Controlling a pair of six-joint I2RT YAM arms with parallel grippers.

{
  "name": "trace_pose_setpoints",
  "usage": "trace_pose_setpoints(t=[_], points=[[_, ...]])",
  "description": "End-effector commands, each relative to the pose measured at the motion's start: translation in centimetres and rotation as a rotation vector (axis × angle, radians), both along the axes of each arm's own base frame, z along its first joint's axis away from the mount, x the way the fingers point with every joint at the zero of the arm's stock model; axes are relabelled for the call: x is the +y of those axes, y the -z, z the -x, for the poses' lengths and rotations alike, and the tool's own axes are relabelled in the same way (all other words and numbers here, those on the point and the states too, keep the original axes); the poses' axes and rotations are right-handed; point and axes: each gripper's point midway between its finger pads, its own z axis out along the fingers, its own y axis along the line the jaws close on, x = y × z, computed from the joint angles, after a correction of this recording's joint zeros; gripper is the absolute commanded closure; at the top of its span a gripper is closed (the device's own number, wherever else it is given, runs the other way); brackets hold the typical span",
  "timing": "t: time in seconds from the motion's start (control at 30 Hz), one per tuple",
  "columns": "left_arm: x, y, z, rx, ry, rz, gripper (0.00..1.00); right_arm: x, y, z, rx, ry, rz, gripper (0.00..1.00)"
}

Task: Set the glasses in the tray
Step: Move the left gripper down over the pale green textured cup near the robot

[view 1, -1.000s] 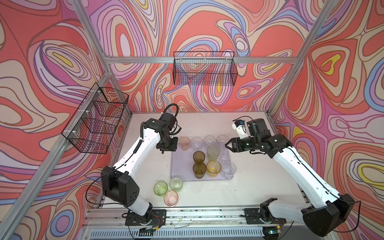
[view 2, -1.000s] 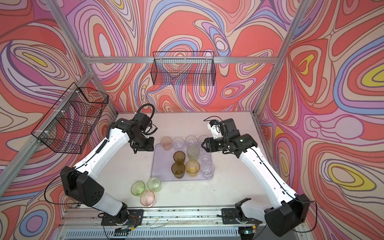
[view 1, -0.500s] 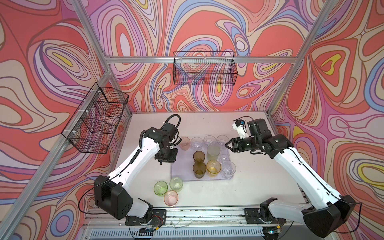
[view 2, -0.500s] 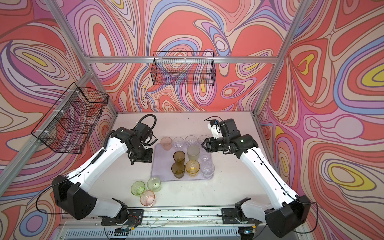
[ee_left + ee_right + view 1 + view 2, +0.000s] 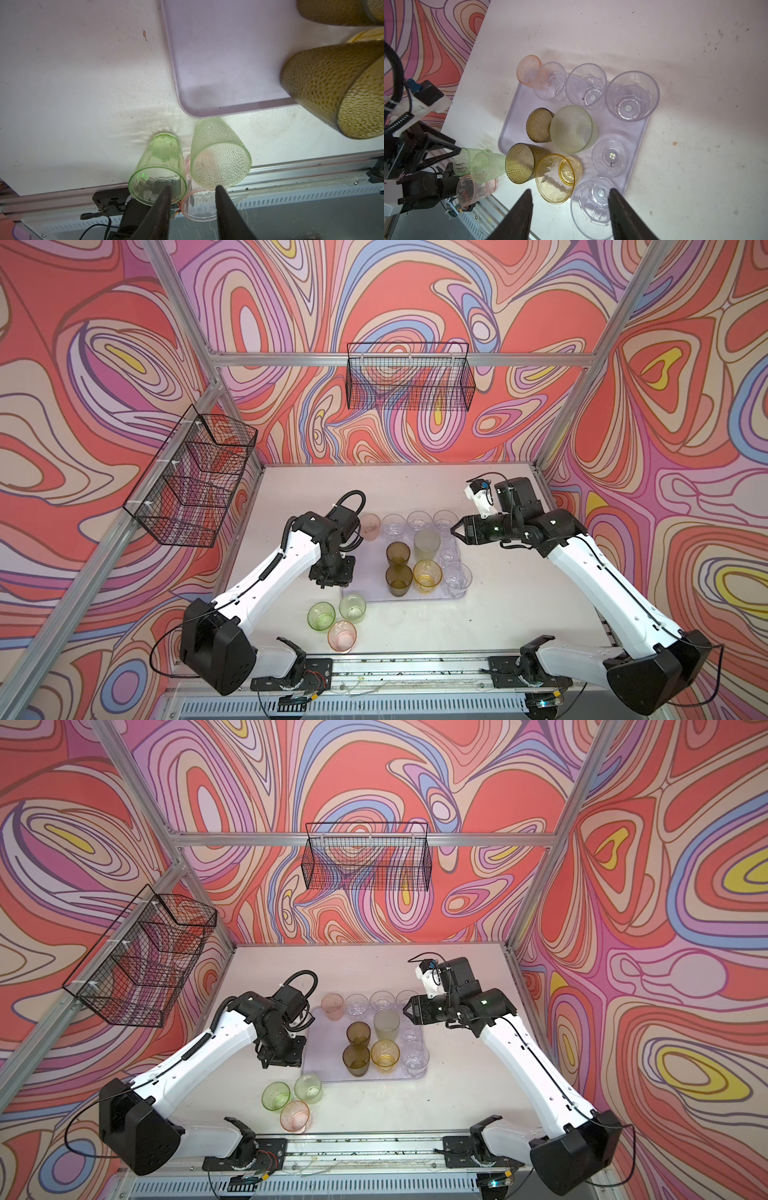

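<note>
Three glasses remained off the tray (image 5: 370, 572): a green glass (image 5: 158, 166), a pale green glass (image 5: 218, 153) and a pink glass (image 5: 342, 635), clustered just below and ahead of the left gripper (image 5: 192, 188). That gripper had swung there from the tray's far corner within the last second, fingers spread and empty, probably lining up the next pick. Most other glasses stood in the tray, below and ahead of the right gripper (image 5: 570, 192), which hung spread and empty.
</note>
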Motion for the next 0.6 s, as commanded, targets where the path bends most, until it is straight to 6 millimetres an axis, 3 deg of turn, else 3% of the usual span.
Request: trace_pose_setpoints(t=[0.0,0.57], points=[[0.2,0.5,1.2,0.024,-0.050,0.003,0.62,-0.2,-0.8,0.4,-0.016,-0.004,-0.009,0.40],[-0.5,3.8,2.5,0.086,-0.065,0.024,0.71,0.0,-0.8,0.4,-0.004,-0.009,-0.015,0.40]])
